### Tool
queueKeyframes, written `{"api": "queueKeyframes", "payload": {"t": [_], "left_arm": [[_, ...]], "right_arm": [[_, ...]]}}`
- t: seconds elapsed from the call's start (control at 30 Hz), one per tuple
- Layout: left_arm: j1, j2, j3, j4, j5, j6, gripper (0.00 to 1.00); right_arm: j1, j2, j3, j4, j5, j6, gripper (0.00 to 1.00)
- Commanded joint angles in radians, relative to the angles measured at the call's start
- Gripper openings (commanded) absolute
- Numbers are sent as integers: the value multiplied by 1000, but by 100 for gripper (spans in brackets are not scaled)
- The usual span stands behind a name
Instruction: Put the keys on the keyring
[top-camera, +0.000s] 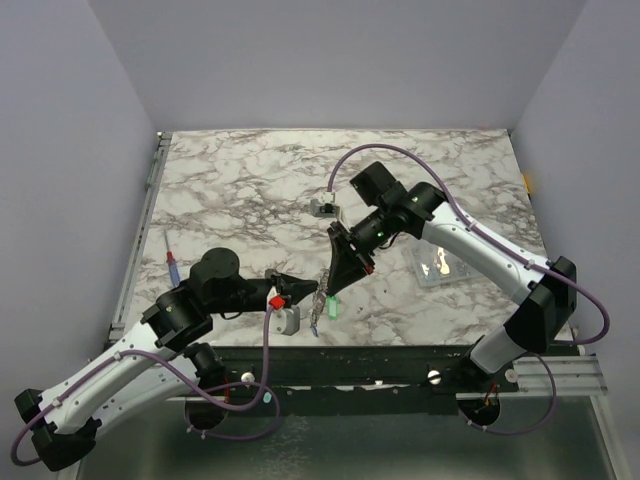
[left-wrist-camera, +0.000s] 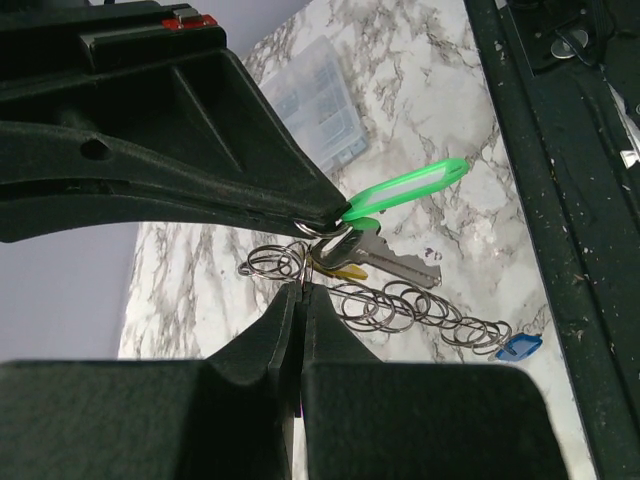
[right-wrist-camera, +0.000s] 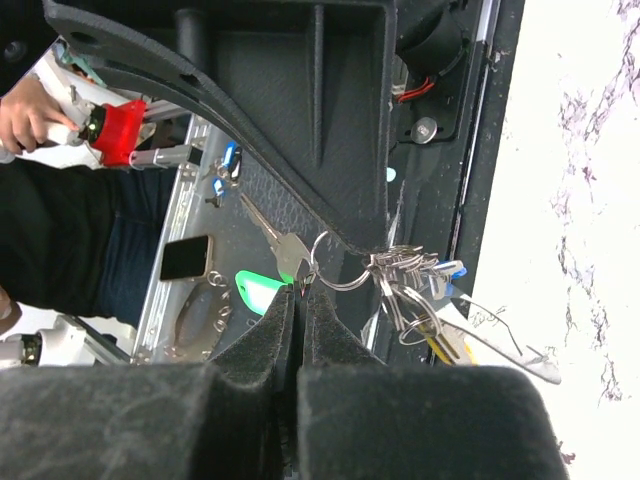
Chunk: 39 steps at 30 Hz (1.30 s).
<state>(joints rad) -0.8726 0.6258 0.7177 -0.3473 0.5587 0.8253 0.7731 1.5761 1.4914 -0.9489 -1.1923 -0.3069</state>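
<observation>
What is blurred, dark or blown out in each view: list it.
Top external: evenly lit, keys tiny. Left wrist: left gripper dark, soft near the lens; green key tag crisp. Right wrist: marble tabletop blown out white; right gripper black.

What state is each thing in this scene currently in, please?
Left gripper: shut on the keyring.
Right gripper: shut on the green-tagged key.
Keyring: pinched in the left gripper, chain of rings trailing.
Other keys: dangling from the keyring's rings.
Clear box: lying flat, apart from the grippers.
Pen: lying flat, untouched.
</observation>
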Motion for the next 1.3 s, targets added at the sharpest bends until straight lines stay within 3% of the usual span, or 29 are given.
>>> {"api": "queueKeyframes", "payload": {"t": [0.0,1.27], "left_arm": [[-2,-3,19,8,54,37,0],[-37,-41,-26,2,13,196,0]], "right_arm": [[6,-8,-11,32,17,46,1],[7,-40,-42,172,-25,254,1]]}}
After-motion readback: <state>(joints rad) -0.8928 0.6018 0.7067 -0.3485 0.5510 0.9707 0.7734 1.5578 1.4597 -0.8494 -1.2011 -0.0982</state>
